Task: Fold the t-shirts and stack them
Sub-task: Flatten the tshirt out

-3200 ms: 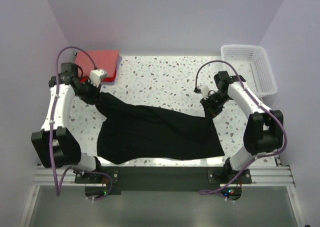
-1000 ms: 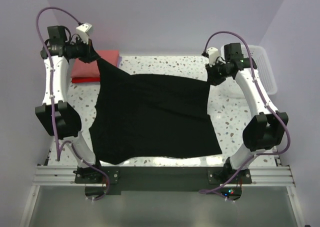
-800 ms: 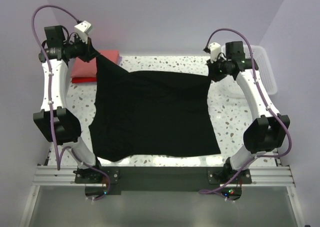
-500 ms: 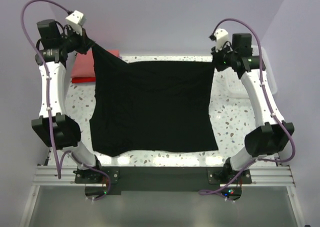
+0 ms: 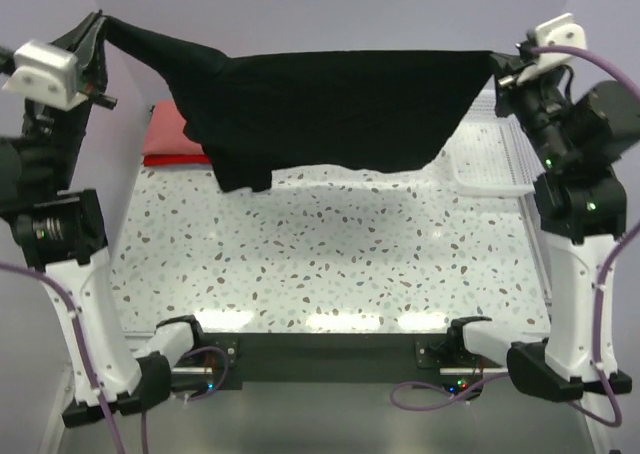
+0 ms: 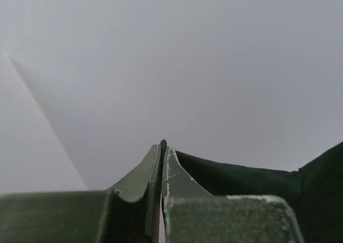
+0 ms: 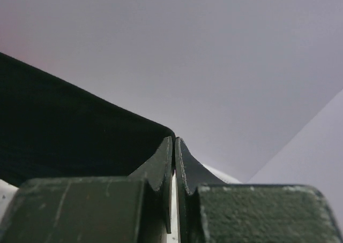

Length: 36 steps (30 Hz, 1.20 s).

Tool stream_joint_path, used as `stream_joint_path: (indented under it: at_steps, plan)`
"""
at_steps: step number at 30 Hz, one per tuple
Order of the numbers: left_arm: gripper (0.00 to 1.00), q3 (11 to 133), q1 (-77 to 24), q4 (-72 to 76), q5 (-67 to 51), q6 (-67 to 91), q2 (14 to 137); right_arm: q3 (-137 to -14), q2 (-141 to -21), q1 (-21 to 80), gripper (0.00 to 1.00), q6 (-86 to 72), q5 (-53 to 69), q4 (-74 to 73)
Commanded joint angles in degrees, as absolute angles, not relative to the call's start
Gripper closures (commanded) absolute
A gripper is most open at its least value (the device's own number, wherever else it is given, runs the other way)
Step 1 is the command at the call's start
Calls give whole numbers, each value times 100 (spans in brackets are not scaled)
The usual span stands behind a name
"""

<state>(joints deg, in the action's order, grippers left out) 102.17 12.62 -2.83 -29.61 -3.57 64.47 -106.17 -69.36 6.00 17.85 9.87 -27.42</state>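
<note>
Top external view: the soft all-black cloth t-shirt [image 5: 330, 109] hung in the air above the speckled white terrazzo table [image 5: 330, 264]. It was stretched crosswise between the two arms, with its long axis running left to right. Its upper edge was drawn nearly taut and its lower edge appeared to hang clear of the table.

The left gripper [image 5: 100, 22] held the left end. In the left wrist view the left gripper [image 6: 162, 146] had its jaws pressed together, and the black cloth [image 6: 236, 179] ran off to the right of them. The right gripper [image 5: 495, 66] held the right end. In the right wrist view the right gripper [image 7: 174, 141] was likewise fully closed, with the cloth [image 7: 64, 125] running off to its left.

Each arm had its own end, so neither was the nearer. The left end sat higher in the overhead view than the right.

The folded coral-red cloth t-shirts [image 5: 168, 139] lay at the table's far left, and the white plastic lattice basket [image 5: 490, 159] stood at the far right.

Judgement: laying the shirt flat would require both ends to be lowered together and kept level.
</note>
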Motion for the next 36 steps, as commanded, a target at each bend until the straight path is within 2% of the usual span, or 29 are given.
stream_joint_path:
  at_steps: [1,8,13,18,21,29,36]
  plan:
    - [100,9985,1266,606,-1996,-255,5802,-10723,-6338,589,100,1652,748,-2162]
    - [100,10256,1257,624,-1021,-816,5010,-10959,-5494,580,100,1819,572,-2022]
    - [100,10924,1266,238,-914,-1028,5282,-11434,-5624,589,100,2039,449,-2012]
    - [100,11057,1257,-226,-1230,-1152,5686,-11462,-5959,589,100,2407,360,-1960]
    - [100,10663,1266,-456,-1739,-1125,5792,-10909,-6064,589,100,2531,535,-1890]
    - [100,8159,1213,-370,-3198,-854,6168,-8501,-6327,589,100,2742,1204,-1407]
    - [100,7058,160,490,-2726,-1669,7820,-7366,-7783,598,100,3110,1187,-730]
